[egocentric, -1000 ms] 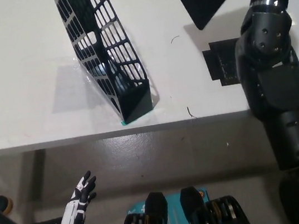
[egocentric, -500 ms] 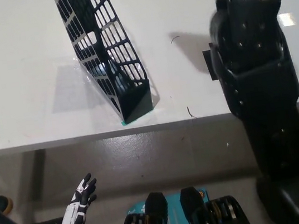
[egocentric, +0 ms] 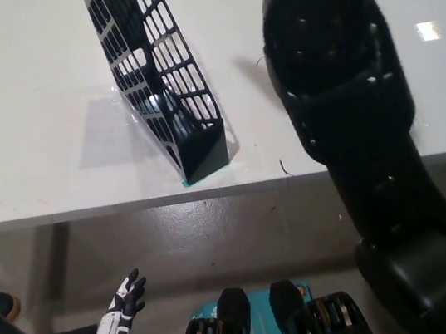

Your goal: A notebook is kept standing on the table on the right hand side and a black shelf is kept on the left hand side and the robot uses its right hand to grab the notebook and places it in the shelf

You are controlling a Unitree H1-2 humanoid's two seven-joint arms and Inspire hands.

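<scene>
The fingers of the white left hand (egocentric: 123,302) are spread apart and hold nothing; it hangs low, below the table (egocentric: 23,121) edge. The black right arm (egocentric: 351,123) has swung left toward the black shelf (egocentric: 162,84), so the carry looks under way. Its hand is out of the picture, so I cannot tell its fingers. The notebook cannot be seen now. The shelf stands tilted on the table.
</scene>
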